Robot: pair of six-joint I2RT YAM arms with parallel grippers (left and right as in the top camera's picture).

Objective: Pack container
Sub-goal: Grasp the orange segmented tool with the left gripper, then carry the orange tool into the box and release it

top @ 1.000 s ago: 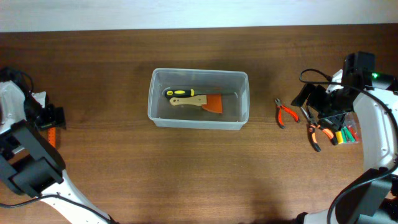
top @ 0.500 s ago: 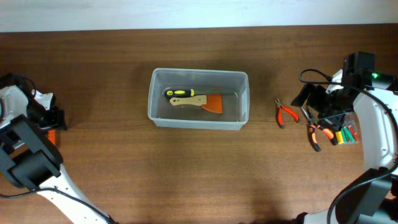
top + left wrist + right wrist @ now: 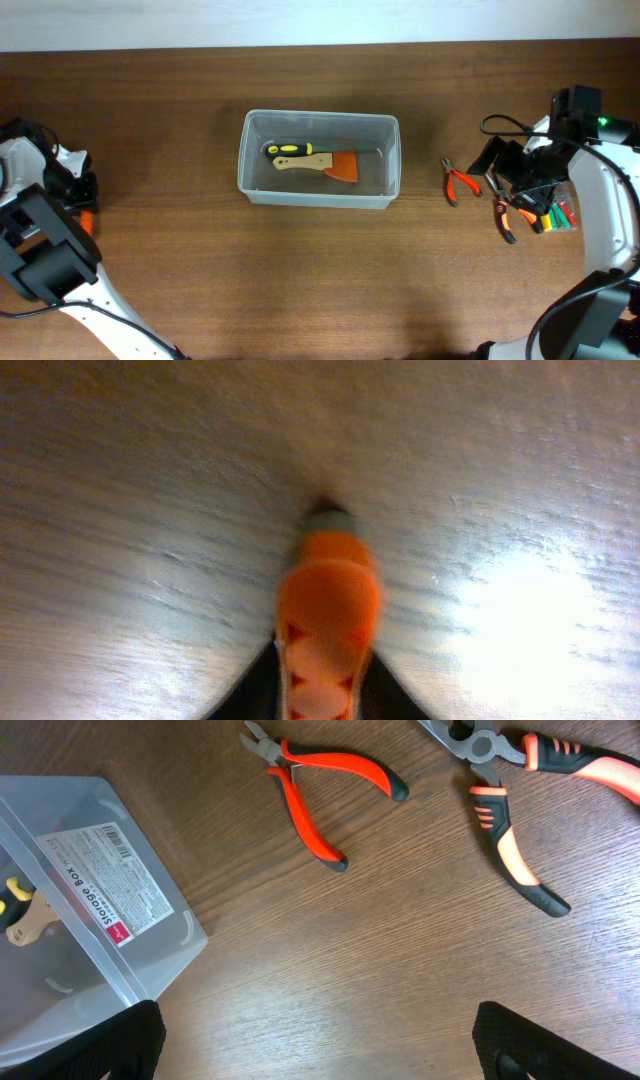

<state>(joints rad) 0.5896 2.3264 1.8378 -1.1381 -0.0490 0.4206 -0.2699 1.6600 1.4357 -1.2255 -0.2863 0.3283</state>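
The container (image 3: 243,172), a clear rectangular tub, stands mid-table and holds a yellow-and-black handled tool (image 3: 290,150) and a wooden-handled scraper with an orange blade (image 3: 330,164). At the far left edge my left gripper (image 3: 82,198) is down at the table. In the left wrist view its dark fingers press on both sides of an orange-handled tool (image 3: 325,600) with a grey tip; the view is blurred. My right gripper (image 3: 520,178) hovers open and holds nothing over bare wood (image 3: 320,1050), between the container's corner (image 3: 90,910) and the pliers.
Small red pliers (image 3: 458,182) lie right of the tub, also in the right wrist view (image 3: 320,790). Orange-and-black pliers (image 3: 505,212) (image 3: 510,820) and a small clear case of coloured bits (image 3: 558,215) lie under the right arm.
My left gripper has closed from wide open onto the orange-handled tool, shifting slightly. The right arm and everything else have stayed put.
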